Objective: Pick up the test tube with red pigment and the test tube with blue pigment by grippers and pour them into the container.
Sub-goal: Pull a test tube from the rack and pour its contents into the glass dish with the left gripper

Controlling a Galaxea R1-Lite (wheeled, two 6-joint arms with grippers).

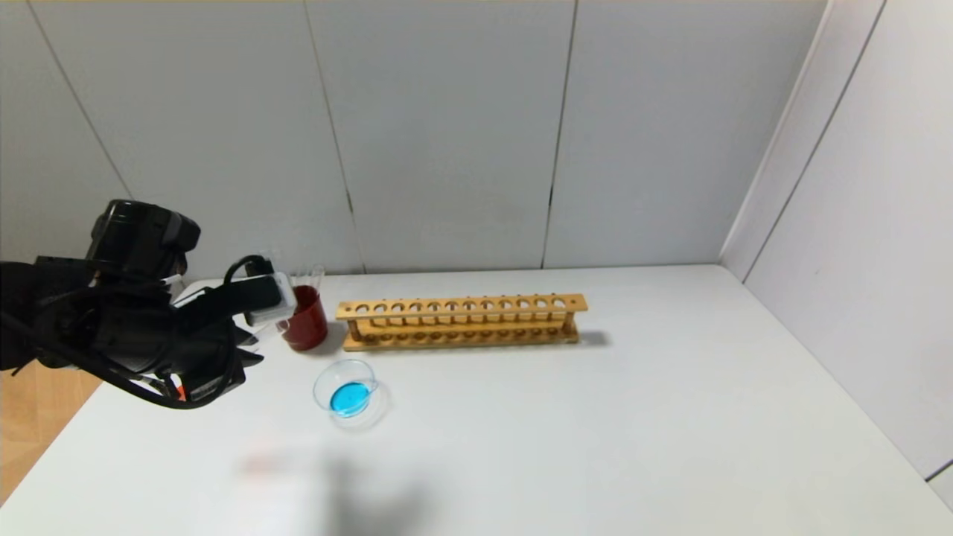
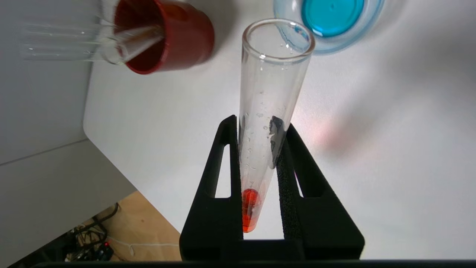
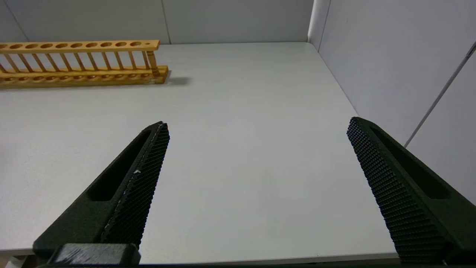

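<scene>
The thin clear glass test tube with red pigment (image 2: 268, 111) is clamped between the left gripper (image 2: 258, 130) fingers, mouth aimed toward the low clear-glass container (image 2: 293, 35) — already blue — for pouring; the right gripper (image 3: 256, 130) fingers are spread apart, idle.

You see orange-red pigment in the clear test tube (image 2: 260, 149), teal-blue liquid in the clear glass dish (image 1: 348, 394), a dark red cup (image 1: 305, 318), a yellow wooden rack (image 1: 461, 321), a white worktop (image 1: 595, 432), and black, dimple-textured pincer fingers (image 3: 137, 186).

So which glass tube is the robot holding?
The test tube with red pigment, pinched in the left gripper. The plain clear tubes sit in the red cup.
</scene>
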